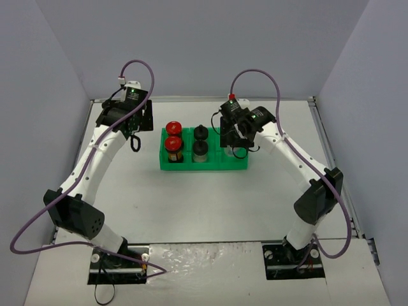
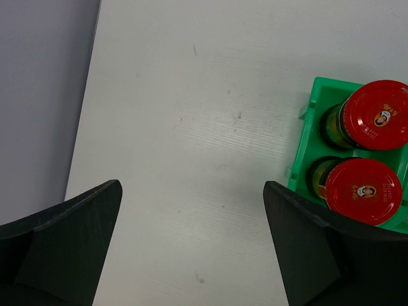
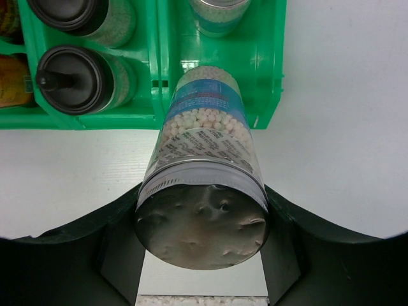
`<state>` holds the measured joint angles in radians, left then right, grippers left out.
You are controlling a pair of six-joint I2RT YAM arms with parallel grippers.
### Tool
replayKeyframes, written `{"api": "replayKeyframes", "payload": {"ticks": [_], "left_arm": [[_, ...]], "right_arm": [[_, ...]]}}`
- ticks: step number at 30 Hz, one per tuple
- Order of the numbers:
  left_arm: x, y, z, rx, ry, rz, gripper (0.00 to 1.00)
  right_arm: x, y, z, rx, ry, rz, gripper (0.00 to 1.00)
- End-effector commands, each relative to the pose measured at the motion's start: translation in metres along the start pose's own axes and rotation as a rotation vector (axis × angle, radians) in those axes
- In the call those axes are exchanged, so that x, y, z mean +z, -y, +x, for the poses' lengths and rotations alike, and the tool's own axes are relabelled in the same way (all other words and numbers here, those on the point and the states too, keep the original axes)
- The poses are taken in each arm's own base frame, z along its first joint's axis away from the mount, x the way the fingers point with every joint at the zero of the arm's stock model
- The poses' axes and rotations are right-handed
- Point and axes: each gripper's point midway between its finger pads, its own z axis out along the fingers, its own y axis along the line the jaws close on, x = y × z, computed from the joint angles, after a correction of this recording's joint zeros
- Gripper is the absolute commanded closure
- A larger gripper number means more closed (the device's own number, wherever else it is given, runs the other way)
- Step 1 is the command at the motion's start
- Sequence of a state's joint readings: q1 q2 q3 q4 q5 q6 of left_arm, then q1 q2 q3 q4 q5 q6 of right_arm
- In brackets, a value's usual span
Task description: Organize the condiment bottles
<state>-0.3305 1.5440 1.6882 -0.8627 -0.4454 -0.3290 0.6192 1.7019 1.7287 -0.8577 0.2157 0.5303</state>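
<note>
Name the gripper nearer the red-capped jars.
Left. The left gripper hangs open beside the red-capped jars; the right gripper, gripping a silver-capped jar, is across the green tray.

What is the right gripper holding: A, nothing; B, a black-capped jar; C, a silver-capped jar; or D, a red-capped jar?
C: the right wrist view shows a silver-capped jar clamped between the fingers of the right gripper.

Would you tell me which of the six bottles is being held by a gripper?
The silver-capped bottle clamped in the right gripper; the other five stand free in the tray, untouched.
</note>
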Motion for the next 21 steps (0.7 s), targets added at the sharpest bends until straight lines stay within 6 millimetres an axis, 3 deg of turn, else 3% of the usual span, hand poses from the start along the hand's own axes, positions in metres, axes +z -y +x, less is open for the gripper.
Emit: {"api": "replayKeyframes", "payload": {"ticks": [1,10,21], "left_arm": [[-0.025,-0.013,-0.032,-0.064,0.104,0.004,0.09],[-0.025,-0.013,-0.034,-0.063,0.105,0.002,0.09],[-0.024,-0.014,-0.034,-0.059,0.101,-0.008,0.09]], "right_arm": [[0.016,0.005,-0.025,0.021,0.051,0.004,1.0],[0.055,0.016,-0.028,0.061,0.012,0.005,1.0],[0.073,0.01,-0.017,0.053,-0.027,-0.017,1.0]]}}
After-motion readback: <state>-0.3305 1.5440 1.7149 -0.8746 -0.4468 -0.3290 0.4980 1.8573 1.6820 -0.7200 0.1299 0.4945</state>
